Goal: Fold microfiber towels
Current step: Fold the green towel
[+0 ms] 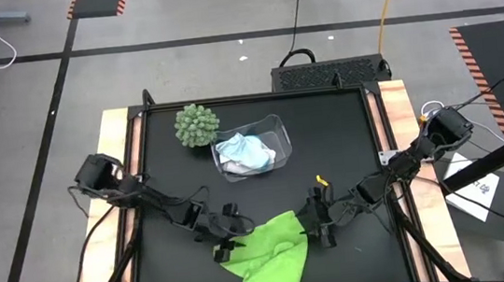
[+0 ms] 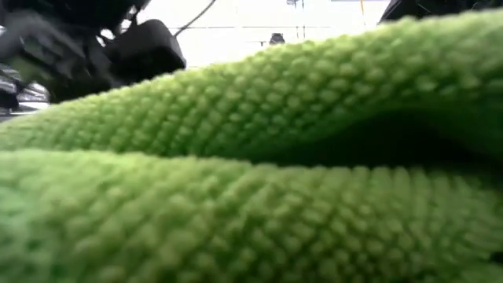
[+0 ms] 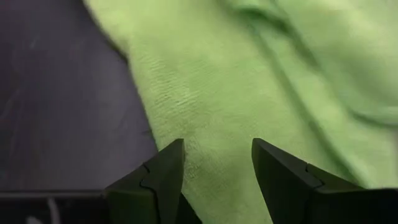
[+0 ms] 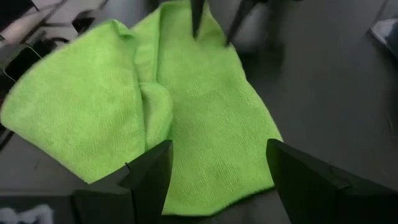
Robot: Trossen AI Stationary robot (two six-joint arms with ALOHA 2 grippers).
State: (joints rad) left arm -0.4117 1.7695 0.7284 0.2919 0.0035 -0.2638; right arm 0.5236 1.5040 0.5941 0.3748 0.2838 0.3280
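The left gripper (image 1: 229,249) hangs low over the near part of the table, its two fingers (image 3: 163,177) spread apart with nothing between them. They frame the left edge of the green towel (image 1: 271,254), which lies just ahead of and under the fingertips; whether they touch the cloth cannot be told. The right gripper (image 1: 318,233) sits at the towel's opposite edge, jaws wide and empty, with the cloth spreading out in front of its fingers (image 4: 152,171).

There are three towels. The green one lies rumpled between the two grippers, one part folded over itself, reaching to the table's near edge. A white towel (image 1: 234,146) and a light blue towel (image 1: 256,157) are bunched together in one clear bin (image 1: 277,125), farther back from both grippers. One spiky green ball plant (image 1: 196,124) stands touching the bin's left end.

The table (image 1: 346,140) has a black top with pale wooden side rails. Around it is a grey floor with black lines, striped hazard mats and loose cables.
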